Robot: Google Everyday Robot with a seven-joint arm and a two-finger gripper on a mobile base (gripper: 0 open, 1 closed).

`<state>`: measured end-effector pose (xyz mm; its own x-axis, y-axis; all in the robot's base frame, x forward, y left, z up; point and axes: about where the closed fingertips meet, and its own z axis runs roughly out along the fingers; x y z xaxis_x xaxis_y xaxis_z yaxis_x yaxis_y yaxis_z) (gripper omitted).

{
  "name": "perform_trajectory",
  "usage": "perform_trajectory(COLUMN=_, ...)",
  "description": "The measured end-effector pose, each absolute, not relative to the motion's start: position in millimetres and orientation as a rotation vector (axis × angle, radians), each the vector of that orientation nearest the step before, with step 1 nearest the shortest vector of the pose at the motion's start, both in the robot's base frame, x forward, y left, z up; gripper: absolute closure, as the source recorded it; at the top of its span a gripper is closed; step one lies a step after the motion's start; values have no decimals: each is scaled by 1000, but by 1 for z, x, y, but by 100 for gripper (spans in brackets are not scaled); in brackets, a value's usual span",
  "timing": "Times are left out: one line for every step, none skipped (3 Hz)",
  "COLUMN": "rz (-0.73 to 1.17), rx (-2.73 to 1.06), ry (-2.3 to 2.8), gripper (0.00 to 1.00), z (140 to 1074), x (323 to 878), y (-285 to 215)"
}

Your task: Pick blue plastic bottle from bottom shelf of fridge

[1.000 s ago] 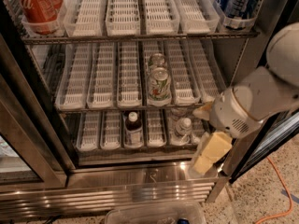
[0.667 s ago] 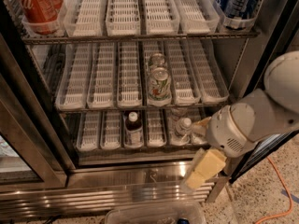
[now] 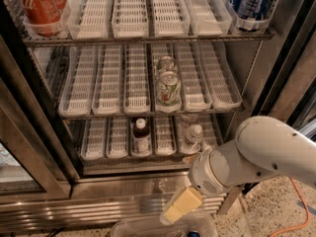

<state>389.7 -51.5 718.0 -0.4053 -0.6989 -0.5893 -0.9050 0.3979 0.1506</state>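
The blue plastic bottle (image 3: 141, 135) is seen upright in a white slotted plastic lane tray on the bottom shelf (image 3: 98, 141), with a round white screw cap, dark brownish shoulders and a pale label. Right of the bottle, a clear ribbed water bottle (image 3: 193, 135) is stood in another lane. Above the bottle, on the next wire rack, a shiny green-and-silver can (image 3: 168, 89) is lined up. Below and right of the bottle, in front of the fridge's (image 3: 98, 201) brushed stainless base, the gripper (image 3: 178, 209) is held low and well apart from the bottle. Its pale yellow blocky end is carried under the smooth, rounded white arm (image 3: 266, 152). The gripper is open.
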Motion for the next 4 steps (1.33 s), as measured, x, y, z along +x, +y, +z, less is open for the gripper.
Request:
perform_trajectory(rz=638, rx=-1374, ry=2225, gripper=0, z=718, x=390, y=-51)
perform_trajectory(rz=649, rx=-1273, ry=2229, gripper=0, z=708, x=392, y=-45)
perform_trajectory(rz=686, rx=-1152, ry=2259, gripper=0, z=681, x=401, y=-28)
perform_trajectory(rz=712, rx=-1085, ry=2275, gripper=0, z=665, x=407, y=-17)
